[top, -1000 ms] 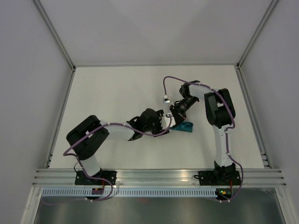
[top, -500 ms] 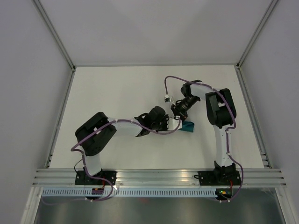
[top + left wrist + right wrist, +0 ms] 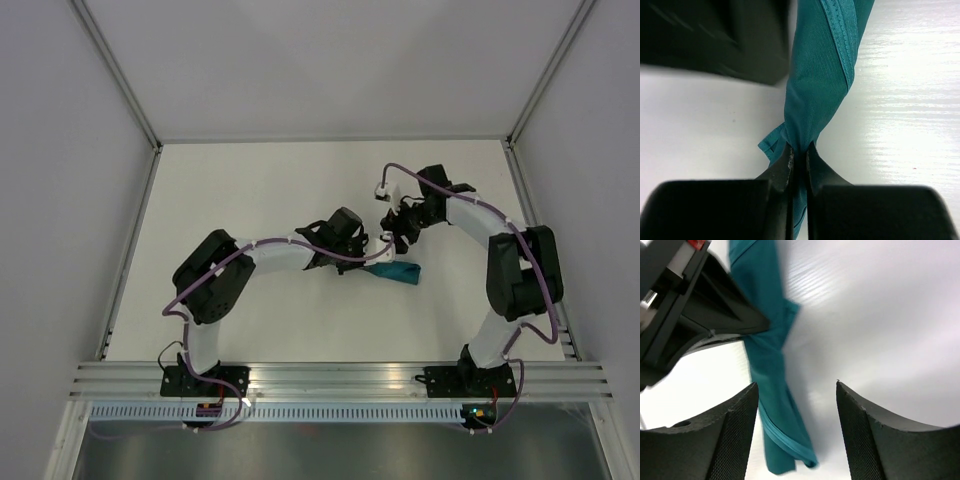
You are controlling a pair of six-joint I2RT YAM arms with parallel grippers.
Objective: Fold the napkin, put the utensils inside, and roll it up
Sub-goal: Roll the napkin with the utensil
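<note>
White tabletop (image 3: 240, 190) runs out to grey walls (image 3: 60, 200) on the left, far and right sides, and to an aluminium rail (image 3: 340, 376) at the near edge, where both arms are bolted. The napkin (image 3: 398, 272) lies right of centre, well apart from every wall and from the rail. Broad white surface surrounds it, widest toward the far-left corner. Both arms reach in from opposite sides, their wrists near each other. The left gripper (image 3: 799, 156) has its jaws pressed together partway along the cloth, which bunches to a narrow neck between the fingers. The right gripper (image 3: 796, 386) hangs just beside the napkin on its far side, jaws spread wide and holding nothing. The teal fabric is gathered into a slim, twisted roll lying on the table. A stitched hem runs along its length, and a small corner flares out beside the pinch. What the roll holds inside cannot be seen.
</note>
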